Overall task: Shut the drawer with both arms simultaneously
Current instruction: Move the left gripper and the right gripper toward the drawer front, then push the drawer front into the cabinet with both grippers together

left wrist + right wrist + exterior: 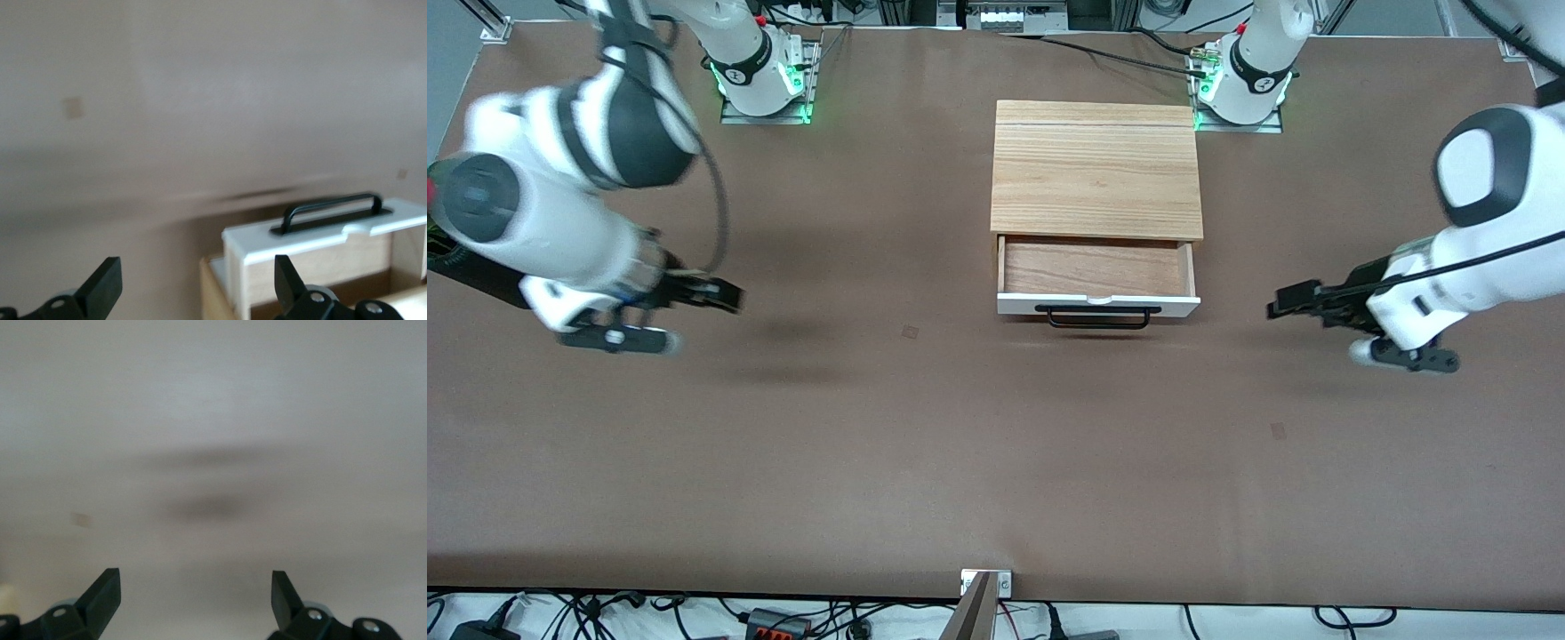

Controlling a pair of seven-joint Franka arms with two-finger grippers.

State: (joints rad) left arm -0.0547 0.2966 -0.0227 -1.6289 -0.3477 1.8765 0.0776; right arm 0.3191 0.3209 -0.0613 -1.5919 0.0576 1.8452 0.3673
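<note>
The drawer (1097, 277) is pulled part way out of a light wood box (1096, 171), and nothing lies on its reddish-brown floor. The box sits on the brown table (960, 462), near the arm bases and closer to the left arm's end. The drawer pokes out of the side of the box that faces the front camera. It has a white front panel with a black bar handle (1098, 317). In the left wrist view most of the drawer's front, its whole handle and part of the inside show, and the rest is cut off. The left gripper (1285, 302) hangs over the table toward the left arm's end, apart from the drawer, and its two fingers (289, 283) are spread wide with nothing between them. The right gripper (725, 296) hangs over the table toward the right arm's end, well apart from the drawer, and its fingers (103, 593) are spread wide too and hold nothing. The right arm looks smeared in the front view.
</note>
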